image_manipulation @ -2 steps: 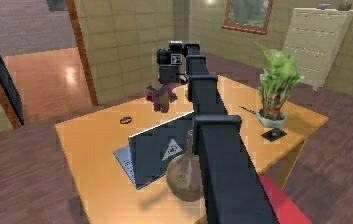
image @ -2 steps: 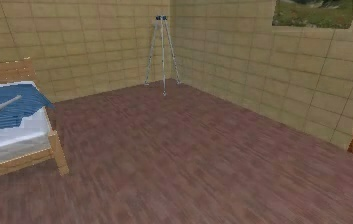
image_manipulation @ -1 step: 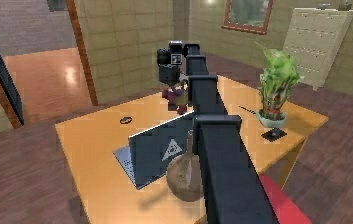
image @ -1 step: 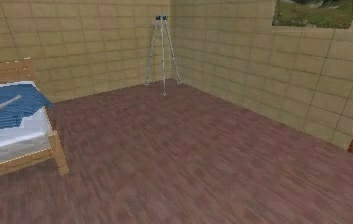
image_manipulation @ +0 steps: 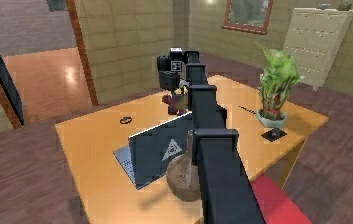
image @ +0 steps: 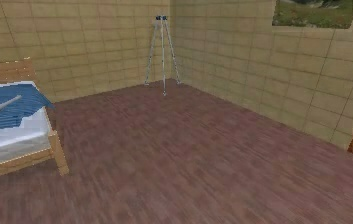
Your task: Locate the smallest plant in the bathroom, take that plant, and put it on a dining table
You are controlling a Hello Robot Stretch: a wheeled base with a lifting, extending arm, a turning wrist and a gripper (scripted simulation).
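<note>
Forward view faces distant tripod (image: 163,50); arm side view overlooks table (image_manipulation: 94,140).

A wooden table (image_manipulation: 94,140) spans mid-frame, bearing a laptop (image_manipulation: 156,150) at centre and a potted plant (image_manipulation: 276,85) at right. At the forward view's left, a bed (image: 19,137) carries blue cloth (image: 14,103).

Ahead I see a wooden bed (image: 19,125) with blue bedding at left, tripod (image: 163,50) in the corner, wall picture (image: 314,12). Arm side view: laptop (image_manipulation: 156,150), round brown vase (image_manipulation: 181,172), white dresser (image_manipulation: 312,45), red seat (image_manipulation: 282,203).
</note>
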